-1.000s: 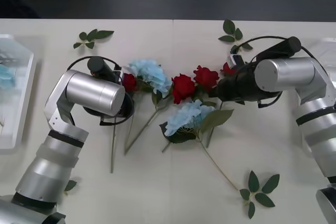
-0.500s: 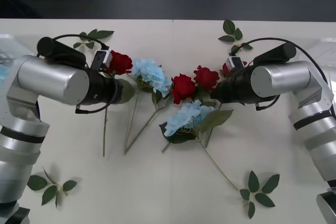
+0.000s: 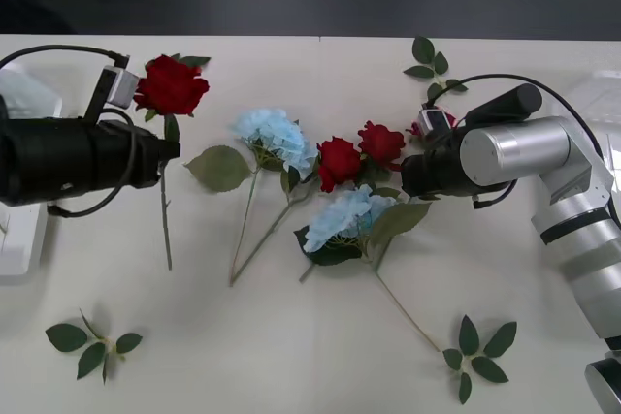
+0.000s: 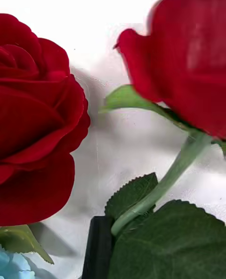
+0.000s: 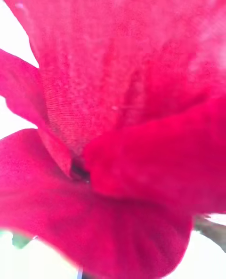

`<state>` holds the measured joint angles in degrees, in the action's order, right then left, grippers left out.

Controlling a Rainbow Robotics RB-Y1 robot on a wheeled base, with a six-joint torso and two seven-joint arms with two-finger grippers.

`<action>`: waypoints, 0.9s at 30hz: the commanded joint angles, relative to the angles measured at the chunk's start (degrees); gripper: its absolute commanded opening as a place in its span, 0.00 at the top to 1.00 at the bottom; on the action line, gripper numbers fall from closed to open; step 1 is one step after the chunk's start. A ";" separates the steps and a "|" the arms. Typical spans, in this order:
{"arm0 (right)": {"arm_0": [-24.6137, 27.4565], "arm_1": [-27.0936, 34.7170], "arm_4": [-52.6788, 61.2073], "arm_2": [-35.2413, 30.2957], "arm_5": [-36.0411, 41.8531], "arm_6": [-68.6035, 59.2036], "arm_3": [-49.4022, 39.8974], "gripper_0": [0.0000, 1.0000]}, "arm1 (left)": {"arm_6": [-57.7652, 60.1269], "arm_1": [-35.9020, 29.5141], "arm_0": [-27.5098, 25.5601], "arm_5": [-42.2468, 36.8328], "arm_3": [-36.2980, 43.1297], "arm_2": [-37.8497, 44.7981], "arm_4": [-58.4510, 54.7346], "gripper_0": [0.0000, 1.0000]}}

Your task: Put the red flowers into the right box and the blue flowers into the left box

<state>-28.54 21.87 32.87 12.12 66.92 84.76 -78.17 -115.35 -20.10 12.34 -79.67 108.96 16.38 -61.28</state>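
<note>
red flowers (image 3: 171, 85): you see matt, velvety cloth petals with a fine weave | leaves (image 4: 174, 241): matt, veined fabric | right arm (image 3: 514, 150): brushed metal with soft sheen | table (image 3: 291, 336): smooth, matt cream

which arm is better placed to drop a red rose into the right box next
The right. The right tool sits at the stem of a red rose on the table's right side. The left tool carries its rose far over on the left.

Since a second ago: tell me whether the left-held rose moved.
Yes. The rose moved toward the robot's left and the far edge, away from the blue flower.
</note>
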 commanded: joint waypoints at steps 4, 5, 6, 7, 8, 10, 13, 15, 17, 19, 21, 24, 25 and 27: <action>0.15 0.45 0.53 -6.41 6.38 1.28 -6.65 1.00 | -15.79 -0.38 -2.49 0.39 1.69 4.45 -14.66 1.00; 0.15 0.54 0.80 -7.46 7.96 1.46 -7.70 1.00 | -16.93 -0.38 -2.67 0.39 1.69 4.62 -15.54 1.00; 0.24 0.45 1.76 -9.84 11.39 1.81 -9.81 1.00 | -19.21 -0.38 -2.93 0.39 1.69 4.89 -17.74 1.00; 0.15 0.54 2.73 -12.03 14.55 2.16 -11.92 1.00 | -21.50 -0.29 -3.28 0.39 1.69 5.15 -20.02 1.00; 0.24 0.63 3.26 -13.09 16.14 2.34 -12.97 1.00 | -22.55 -0.29 -3.46 0.39 1.69 5.33 -21.17 1.00; 0.15 1.33 5.45 -16.43 21.23 2.77 -16.66 1.00 | -26.95 -0.29 -4.16 0.39 1.69 5.68 -25.82 1.00; 0.59 2.92 8.44 -19.33 25.28 2.95 -20.36 1.00 | -31.43 -0.29 -5.04 0.39 1.69 5.85 -30.48 1.00; 1.47 4.41 10.38 -20.74 26.77 2.95 -22.73 1.00 | -34.07 -0.38 -5.57 0.39 1.69 5.94 -32.77 1.00; 2.61 6.43 12.92 -22.67 28.35 3.13 -25.10 1.00 | -36.53 -0.29 -6.10 0.39 1.69 6.12 -35.93 1.00; 3.49 7.93 14.86 -24.51 29.50 3.48 -26.42 1.00 | -38.11 -0.29 -6.27 0.22 1.69 6.03 -38.22 1.00; 4.28 9.07 15.82 -26.36 30.64 4.27 -27.74 1.00 | -38.55 -0.38 -6.36 -0.22 1.69 5.76 -40.24 1.00; 5.86 10.83 16.44 -29.70 31.78 8.93 -29.15 1.00 | -38.64 -0.38 -6.01 -1.54 1.69 5.41 -43.14 1.00; 6.48 11.53 16.97 -31.28 31.96 10.95 -29.15 1.00 | -38.64 -0.29 -5.74 -1.98 1.69 5.24 -44.02 1.00; 7.62 12.32 17.41 -33.48 31.96 13.85 -29.23 1.00 | -38.55 -0.29 -5.04 -2.95 1.69 5.24 -45.69 1.00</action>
<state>-21.67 32.17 49.55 -18.87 98.84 94.38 -105.58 -151.20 -20.10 6.24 -81.44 108.98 21.16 -104.84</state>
